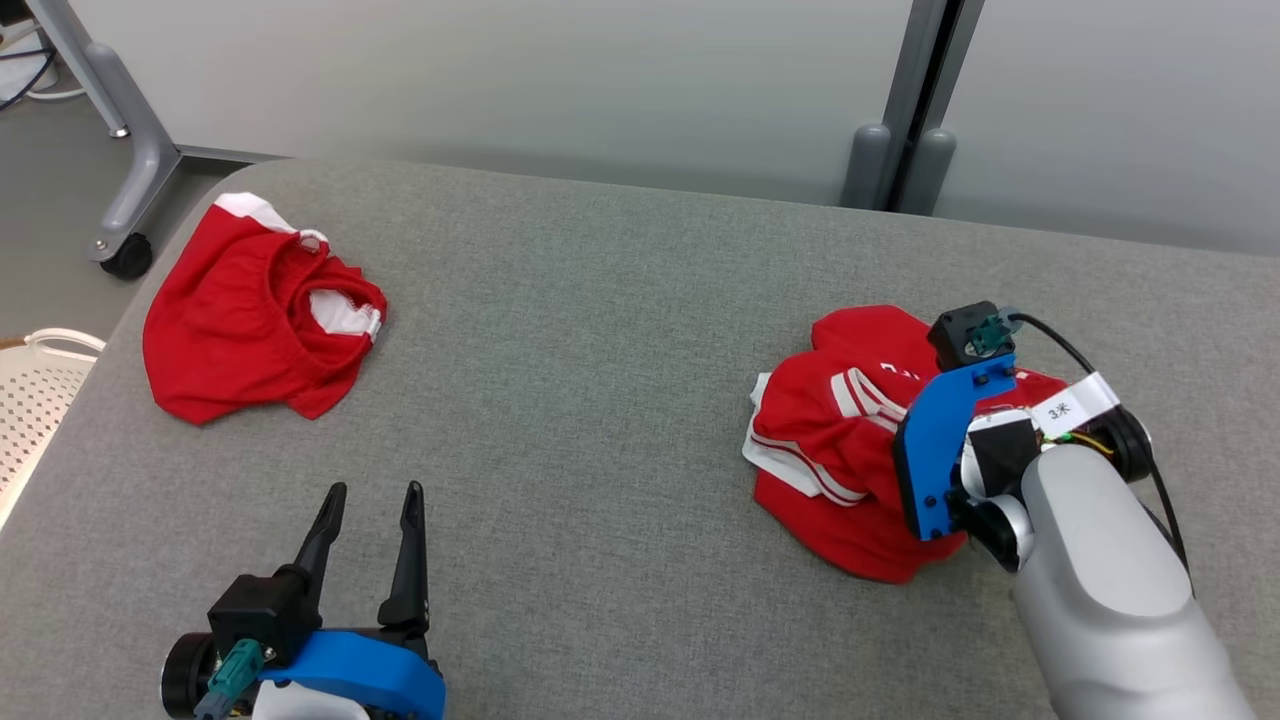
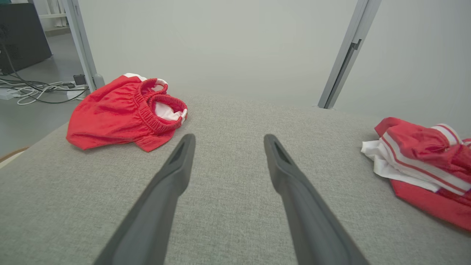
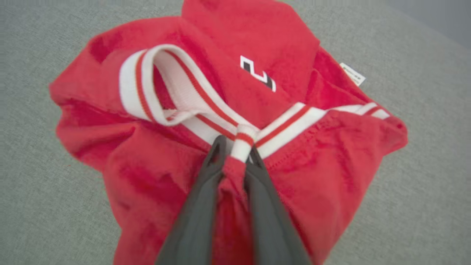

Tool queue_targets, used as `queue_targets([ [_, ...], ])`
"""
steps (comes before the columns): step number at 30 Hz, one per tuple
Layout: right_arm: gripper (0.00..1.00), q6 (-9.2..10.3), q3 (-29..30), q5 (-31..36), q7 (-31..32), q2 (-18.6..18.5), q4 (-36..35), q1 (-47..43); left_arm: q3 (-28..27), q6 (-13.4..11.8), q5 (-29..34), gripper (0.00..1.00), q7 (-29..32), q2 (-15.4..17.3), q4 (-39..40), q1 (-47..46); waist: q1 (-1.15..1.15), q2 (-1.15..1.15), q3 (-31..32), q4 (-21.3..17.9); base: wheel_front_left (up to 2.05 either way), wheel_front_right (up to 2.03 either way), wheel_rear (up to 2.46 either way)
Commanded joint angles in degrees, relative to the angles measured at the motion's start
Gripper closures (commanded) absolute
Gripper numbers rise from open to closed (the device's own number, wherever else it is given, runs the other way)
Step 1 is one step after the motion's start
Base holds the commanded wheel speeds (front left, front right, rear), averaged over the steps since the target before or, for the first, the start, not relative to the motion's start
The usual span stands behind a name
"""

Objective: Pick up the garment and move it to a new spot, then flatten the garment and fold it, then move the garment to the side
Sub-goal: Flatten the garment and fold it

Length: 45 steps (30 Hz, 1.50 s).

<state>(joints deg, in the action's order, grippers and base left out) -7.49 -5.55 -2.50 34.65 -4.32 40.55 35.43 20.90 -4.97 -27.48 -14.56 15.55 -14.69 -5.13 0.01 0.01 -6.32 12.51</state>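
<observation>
On table (image 1: 620, 400), right side | garment (image 1: 830, 440) bunched, axis unclear | right gripper (image 3: 235, 147) pinches trim (image 3: 290, 124)

Grey woven cloth over the table (image 1: 620, 330). Near its right edge, a red jersey (image 1: 850, 440) with white bands carrying thin red stripes, plus a small black-and-white mark. By the far left corner, red shorts (image 1: 230, 320), white at the waist opening. Dark grey fingers (image 2: 173, 173), blue bracket (image 1: 940, 440), silver forearm (image 1: 1100, 560).
</observation>
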Motion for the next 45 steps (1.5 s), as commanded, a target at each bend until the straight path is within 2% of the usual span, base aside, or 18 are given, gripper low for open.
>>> queue_targets([
  [1,1.0,-0.01,0.11,0.09,-0.68,-0.38,-0.71,-0.67,-0.17,0.13,0.04,0.0,-0.33,0.0,-0.12,-0.83,-0.01,-0.01,0.13,-0.13,0.0,0.0,0.0],
  [9,1.0,-0.01,-0.28,-1.1,-10.89,0.09,-8.83,2.75,-0.77,0.58,-0.32,0.0,-0.46,0.24,-0.5,-1.02,-0.01,-0.01,1.59,-0.86,0.0,0.0,0.0],
  [19,1.0,-0.01,-10.79,-6.86,-31.4,0.02,-12.33,17.06,-0.86,0.65,0.28,0.0,-0.58,0.23,0.19,-1.92,-0.01,-0.01,1.54,-0.55,0.0,0.0,0.0],
  [23,1.0,0.0,-15.61,-10.56,-38.89,-1.89,-12.59,22.32,-1.05,0.35,0.47,0.0,-0.63,0.34,0.63,-1.95,-0.01,-0.01,1.38,-0.59,0.0,0.0,0.0],
  [26,1.0,-0.01,-16.91,-13.08,-43.31,-3.23,-13.38,24.1,-1.23,0.09,0.55,0.0,-0.65,0.45,1.0,-1.61,-0.01,-0.01,1.17,-0.99,0.0,0.0,0.0],
  [32,1.0,-0.01,-16.07,-14.87,-43.44,-9.28,-11.06,17.35,-1.18,0.13,0.63,0.0,-0.65,0.36,1.37,-1.27,-0.01,-0.01,0.56,-2.54,0.0,0.0,0.0],
  [36,1.0,-0.01,-12.01,-14.41,-43.09,-12.65,-7.5,10.65,-1.06,0.38,0.62,0.0,-0.65,0.27,1.24,-1.5,-0.01,-0.01,0.32,-3.44,0.0,0.0,0.0],
  [41,1.0,-0.01,-6.09,-12.51,-43.3,-14.41,-1.69,3.92,-0.76,0.51,0.8,0.0,-0.66,0.23,1.01,-1.69,-0.01,-0.01,0.36,-4.18,0.0,0.0,0.0],
  [42,0.79,-0.01,-4.72,-11.84,-42.99,-14.33,-0.38,2.72,-0.65,0.67,0.81,0.0,-0.66,0.28,0.9,-1.7,-0.01,-0.01,0.46,-4.27,0.0,0.0,0.0],
  [43,0.0,-0.01,-3.17,-11.16,-42.32,-14.05,1.1,1.66,-0.59,0.72,0.8,0.0,-0.67,0.31,0.8,-1.63,-0.01,-0.01,0.61,-4.36,0.0,0.0,0.0],
  [45,0.0,-0.01,-0.09,-9.63,-42.28,-13.52,2.6,0.38,-0.51,0.79,0.72,0.0,-0.67,0.36,0.61,-1.46,-0.01,-0.01,0.98,-4.53,0.0,0.0,0.0],
])
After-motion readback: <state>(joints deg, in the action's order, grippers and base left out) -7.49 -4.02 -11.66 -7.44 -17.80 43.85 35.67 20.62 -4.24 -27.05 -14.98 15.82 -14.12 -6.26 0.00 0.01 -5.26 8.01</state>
